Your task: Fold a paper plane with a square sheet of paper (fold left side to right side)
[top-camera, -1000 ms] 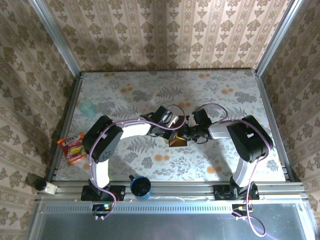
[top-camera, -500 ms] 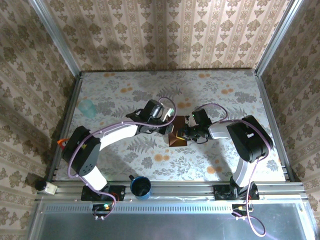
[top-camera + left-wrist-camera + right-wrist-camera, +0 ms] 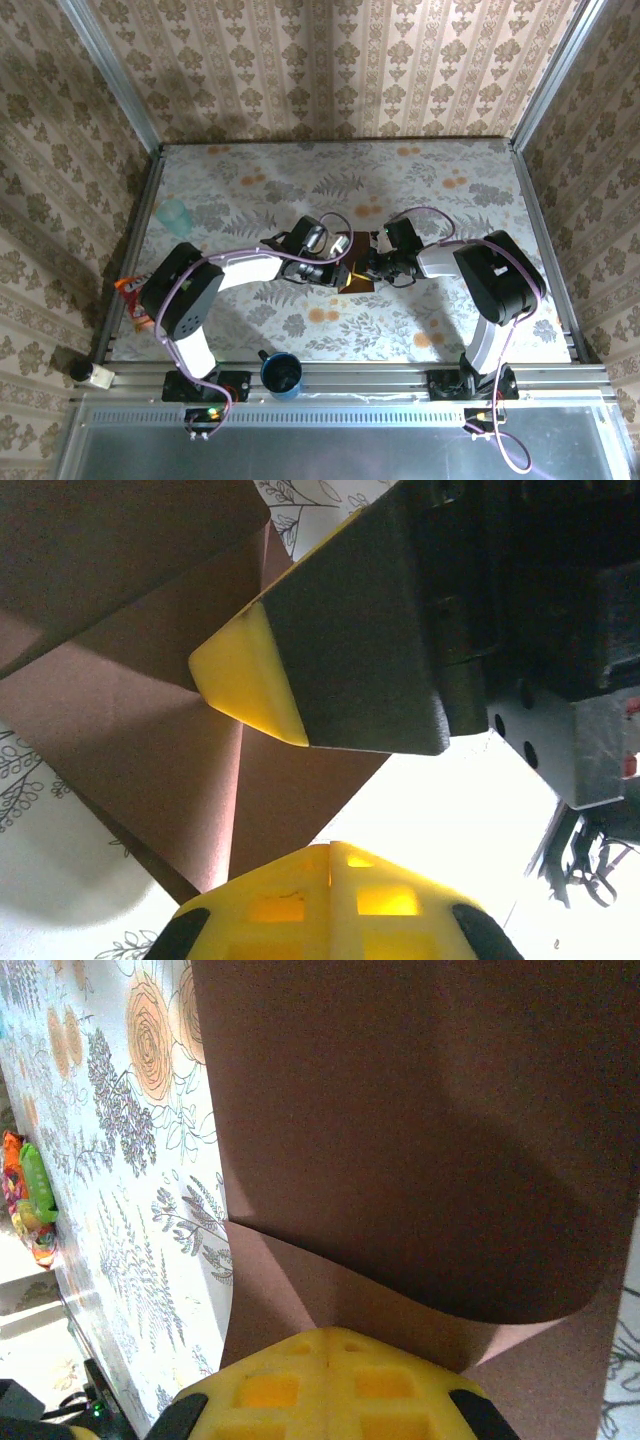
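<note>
At mid-table between the arms, the part-folded square sheet of paper point(image 3: 354, 280) is pinched in the closed right gripper point(image 3: 370, 268), the left gripper point(image 3: 340, 262) shut beside it, hold unclear; it looks thin, light and floppy, best gripped at an edge by the fold.

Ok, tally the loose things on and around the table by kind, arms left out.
Cups: 2 (pale green translucent plastic cup, dark blue cup)
Paper: 1 (folded dark reddish-brown paper sheet)
Snack packets: 1 (orange snack packet)
Total: 4
</note>
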You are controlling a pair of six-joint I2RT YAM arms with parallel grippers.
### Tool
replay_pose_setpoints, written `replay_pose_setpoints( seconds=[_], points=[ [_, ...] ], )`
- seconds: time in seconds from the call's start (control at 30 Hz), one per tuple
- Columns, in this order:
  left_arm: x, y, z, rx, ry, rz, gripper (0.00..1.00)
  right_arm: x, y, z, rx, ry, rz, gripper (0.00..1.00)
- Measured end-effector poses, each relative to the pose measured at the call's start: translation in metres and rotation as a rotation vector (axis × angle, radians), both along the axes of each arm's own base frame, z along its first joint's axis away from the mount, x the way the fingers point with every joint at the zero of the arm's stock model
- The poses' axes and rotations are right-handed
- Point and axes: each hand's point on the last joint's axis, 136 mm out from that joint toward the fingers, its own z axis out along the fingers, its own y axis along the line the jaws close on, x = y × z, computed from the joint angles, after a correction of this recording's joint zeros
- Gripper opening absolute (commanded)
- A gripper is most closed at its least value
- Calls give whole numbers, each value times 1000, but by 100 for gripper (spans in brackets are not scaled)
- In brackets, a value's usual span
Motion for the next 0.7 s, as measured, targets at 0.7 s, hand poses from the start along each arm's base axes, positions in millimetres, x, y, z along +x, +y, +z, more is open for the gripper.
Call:
replay_pose_setpoints(
  seconds=[0.7],
  points=[
    [-4, 7, -36, 84, 68, 7, 0, 0, 0, 0, -16, -3, 12, 0]
  ],
)
